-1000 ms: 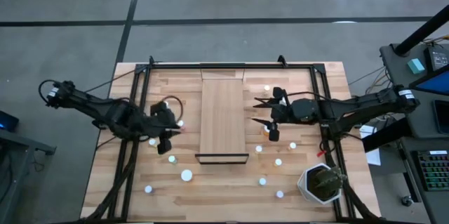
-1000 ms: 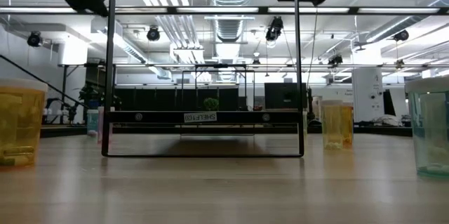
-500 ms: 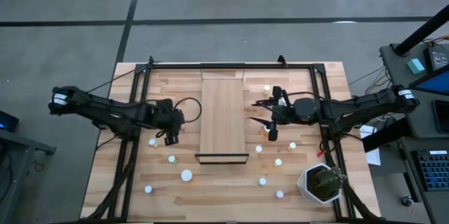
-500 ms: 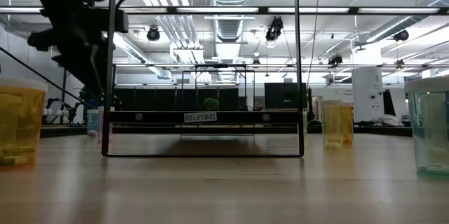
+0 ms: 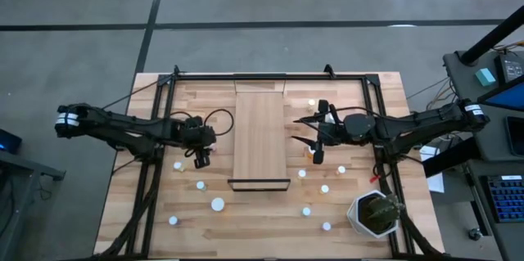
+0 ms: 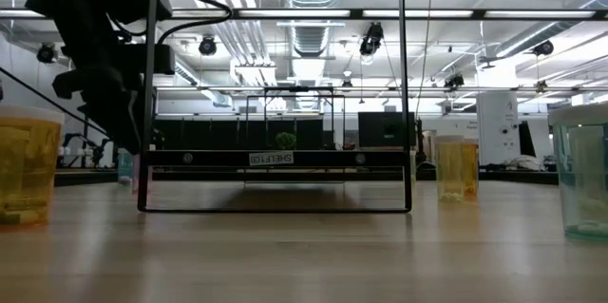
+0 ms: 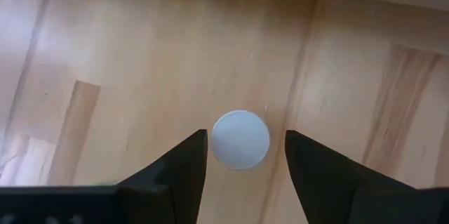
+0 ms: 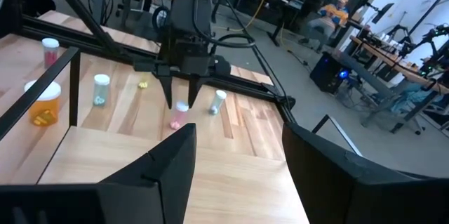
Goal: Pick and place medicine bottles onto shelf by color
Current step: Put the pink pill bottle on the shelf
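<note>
The left gripper (image 5: 203, 159) has lowered beside the shelf's (image 5: 260, 134) 9 o'clock side. Its fingers now hang apart, empty, straddling a white-capped bottle (image 7: 240, 139) without touching, so the grasp is probably next. The right gripper (image 5: 315, 140) waits open at the shelf's 3 o'clock side.

Overhead looks down; low level; wrists forward; shelf (image 5: 260, 137) shared.

Bottles (image 5: 218, 204) flanking central shelf (image 5: 260, 137)
</note>
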Robot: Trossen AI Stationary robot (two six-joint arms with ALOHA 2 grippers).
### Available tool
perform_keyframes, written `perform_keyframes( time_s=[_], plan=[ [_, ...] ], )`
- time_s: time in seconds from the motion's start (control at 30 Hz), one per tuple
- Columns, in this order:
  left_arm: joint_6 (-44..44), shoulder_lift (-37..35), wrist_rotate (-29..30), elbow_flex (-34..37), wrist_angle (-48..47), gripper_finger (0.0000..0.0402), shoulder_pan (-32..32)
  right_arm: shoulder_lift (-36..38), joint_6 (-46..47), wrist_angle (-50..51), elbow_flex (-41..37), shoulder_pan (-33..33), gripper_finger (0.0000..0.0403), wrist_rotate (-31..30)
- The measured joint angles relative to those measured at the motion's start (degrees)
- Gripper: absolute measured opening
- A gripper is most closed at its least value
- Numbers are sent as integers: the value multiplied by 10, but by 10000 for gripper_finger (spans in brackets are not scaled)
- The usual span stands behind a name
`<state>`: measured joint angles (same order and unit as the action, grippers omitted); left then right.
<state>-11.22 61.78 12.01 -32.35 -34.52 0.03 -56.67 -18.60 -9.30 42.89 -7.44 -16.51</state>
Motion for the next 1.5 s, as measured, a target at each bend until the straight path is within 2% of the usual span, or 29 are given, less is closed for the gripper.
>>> perform_keyframes(
  time_s=[0.4,0.57,0.83,1.0,1.2,1.37,1.5],
  plan=[
    [6,0,1,1,1,108,0,0,2,0,0,0,203,0],
    [-3,0,2,-2,-2,98,0,0,2,0,0,0,203,0],
    [19,2,2,-107,-17,99,7,0,2,0,0,0,203,0],
    [90,43,2,-195,-20,99,56,0,1,0,-1,0,203,0],
    [204,141,0,-285,-19,99,128,0,0,0,-1,0,203,0],
    [268,207,-3,-335,-21,98,184,0,0,0,-1,0,203,0],
    [302,235,-42,-349,-21,98,224,0,1,0,-1,0,203,0]
  ],
)
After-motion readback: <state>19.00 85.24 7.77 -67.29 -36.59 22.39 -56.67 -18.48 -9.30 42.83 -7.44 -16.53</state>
